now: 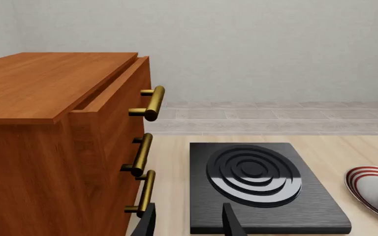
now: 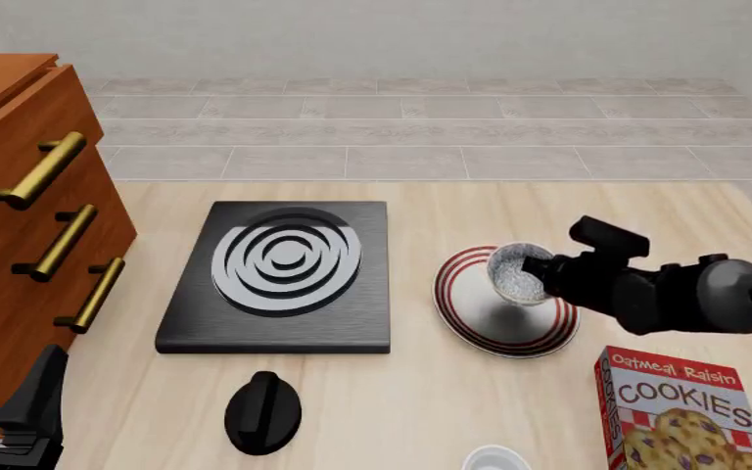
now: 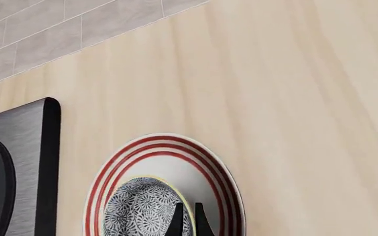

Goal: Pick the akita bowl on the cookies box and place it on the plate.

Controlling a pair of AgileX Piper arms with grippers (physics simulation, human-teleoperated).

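While our right gripper [image 3: 187, 219] was pinched onto the rim of the bowl [image 3: 140, 209], we had that bowl tipped over the plate [image 2: 461, 315], right by the stove [image 2: 278, 279]. The cookies box [image 2: 683, 411] sat nearer us. Our left gripper [image 1: 189, 221] hung with fingers apart, beside the wooden drawers [image 1: 51, 147].

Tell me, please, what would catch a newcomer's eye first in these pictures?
Most striking is the right gripper holding the speckled akita bowl by its rim over the red-ringed plate, right of centre on the table. Left of it lies the black stove with white rings, beside a wooden drawer cabinet with brass handles. The red cookies box stands at the near right edge.
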